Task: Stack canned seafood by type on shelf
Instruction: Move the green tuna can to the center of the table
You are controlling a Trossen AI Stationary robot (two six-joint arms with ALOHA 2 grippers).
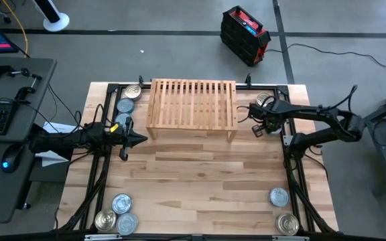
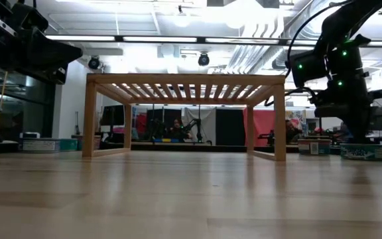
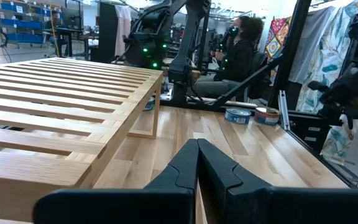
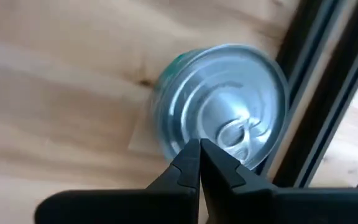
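Atop the shelf (image 1: 191, 104) nothing stacked yet (all tins (image 1: 122, 203) on tabletop (image 1: 193, 181) corners); right claw (image 1: 256, 130) closed empty above a tin (image 4: 225, 127), left claw (image 1: 142, 139) closed, waiting.

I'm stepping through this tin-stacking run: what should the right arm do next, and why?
Probably open the right gripper before lowering. Its fingers are shut, hovering above the round silver pull-ring tin on the tabletop beside the light-wood slatted shelf, which holds nothing yet. Shut fingers cannot straddle the tin.

Glossy metal tin (image 4: 225, 106), light-wood shelf (image 1: 191, 104)
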